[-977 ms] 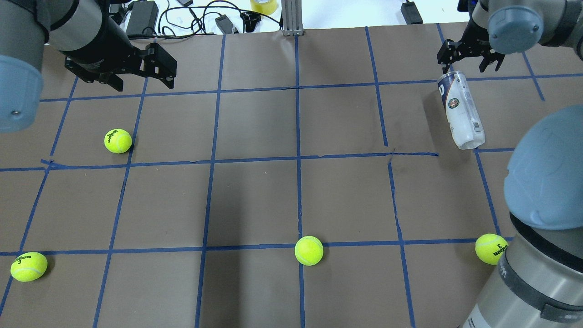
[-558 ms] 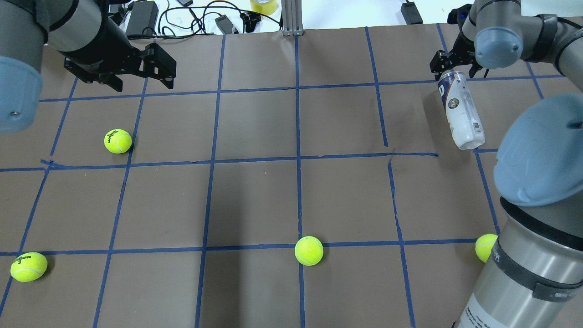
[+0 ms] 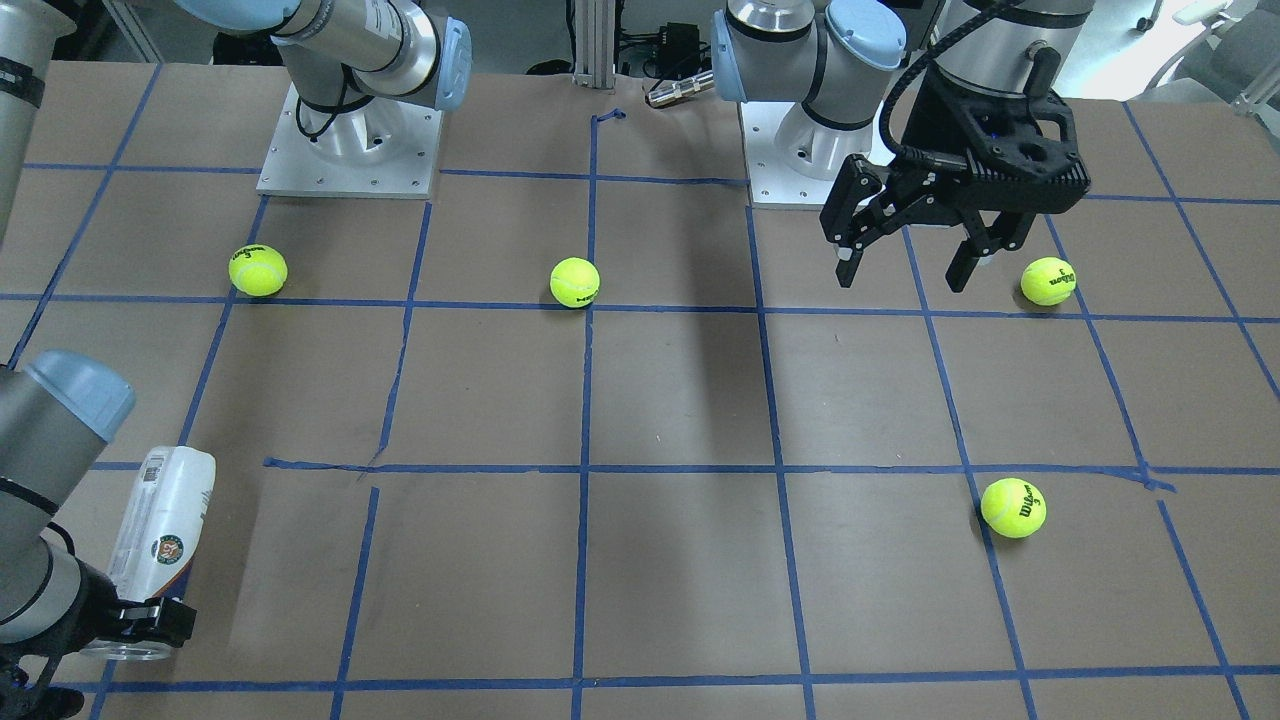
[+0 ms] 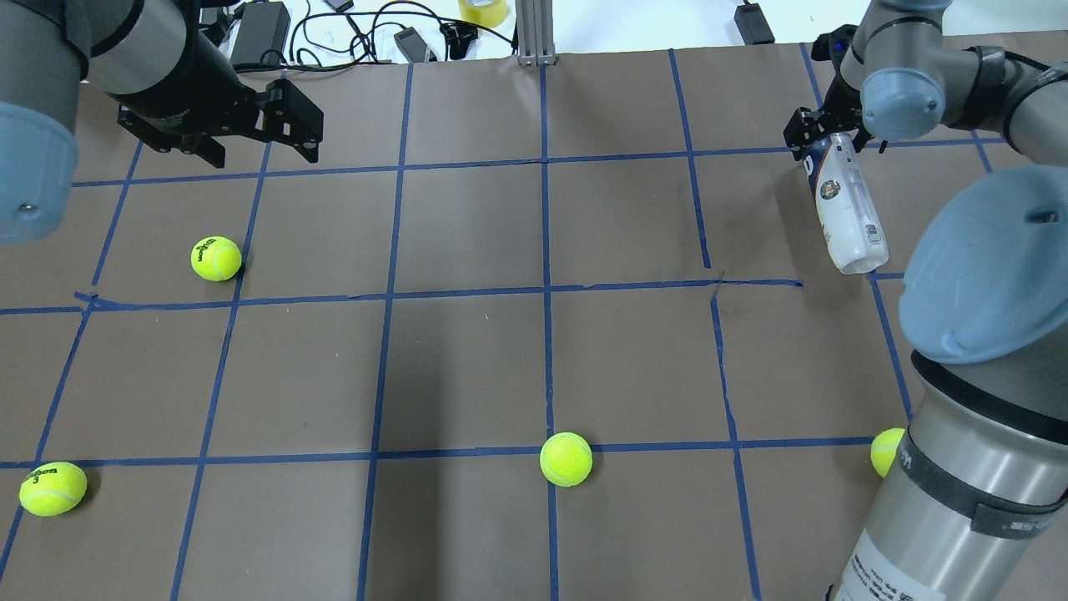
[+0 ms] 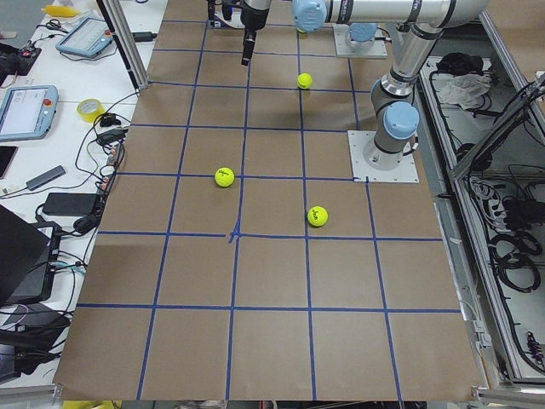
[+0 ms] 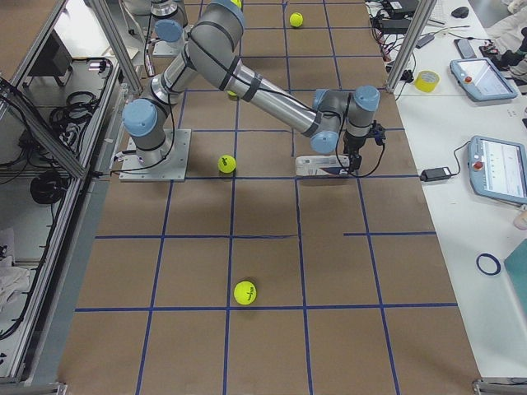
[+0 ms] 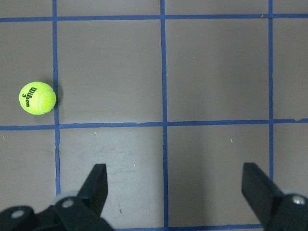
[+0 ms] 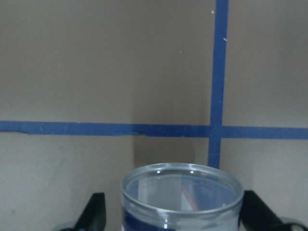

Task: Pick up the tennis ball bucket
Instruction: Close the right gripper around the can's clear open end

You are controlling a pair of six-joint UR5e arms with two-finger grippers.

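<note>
The tennis ball bucket (image 4: pixel 844 213) is a clear can with a white label and a navy band, and it lies on its side at the table's far right. It also shows in the front-facing view (image 3: pixel 162 525). My right gripper (image 4: pixel 824 138) is open and low at the can's far, clear-rimmed end. In the right wrist view the rim (image 8: pixel 180 179) sits between the two spread fingers (image 8: pixel 95 211), with a small gap on the left side only. My left gripper (image 4: pixel 263 157) is open and empty, high over the far left, and its wrist view (image 7: pixel 174 168) shows a tennis ball on the table below.
Several yellow-green tennis balls lie about: one at mid left (image 4: pixel 216 258), one at the near left (image 4: pixel 52 488), one at the near centre (image 4: pixel 566 459), one by the right arm's base (image 4: pixel 884 451). Cables and a tape roll (image 4: pixel 483 10) lie beyond the far edge.
My right gripper has come down and towards the can's far end and now straddles its rim. The right arm's elbow has swung left. The can and my left arm have not moved.
</note>
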